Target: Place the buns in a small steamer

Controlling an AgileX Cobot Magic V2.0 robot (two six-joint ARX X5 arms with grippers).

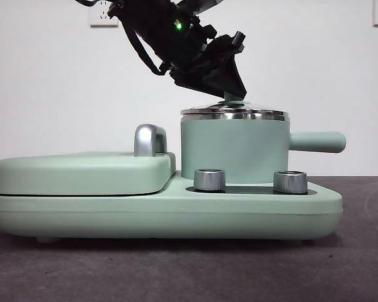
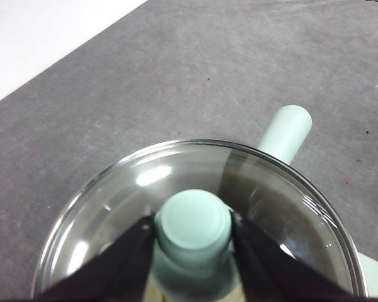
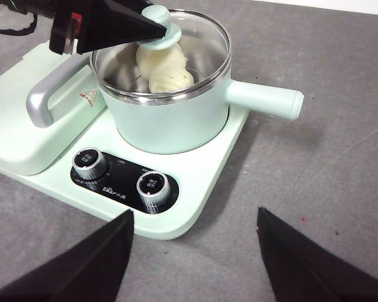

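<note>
The small steamer [image 1: 234, 151] is a mint-green pot with a steel rim and a straight side handle [image 1: 317, 141], standing on the right of a green cooker base. Its glass lid [image 2: 195, 207] lies on the rim. My left gripper [image 2: 193, 228] is opening around the lid's green knob [image 2: 194, 220]; in the front view it comes down from above [image 1: 234, 95]. Through the glass, the right wrist view shows the two cream-white buns [image 3: 164, 70] inside the pot, one of them ridged. My right gripper [image 3: 195, 242] is open and empty, held above the table in front of the cooker.
The green cooker base [image 1: 176, 211] carries a flat hinged griddle lid [image 1: 82, 171] with a chrome handle [image 1: 148, 139] on its left. Two steel dials [image 1: 209, 179] [image 1: 290, 181] sit in front of the pot. Grey table surface [image 3: 327, 170] lies around the cooker.
</note>
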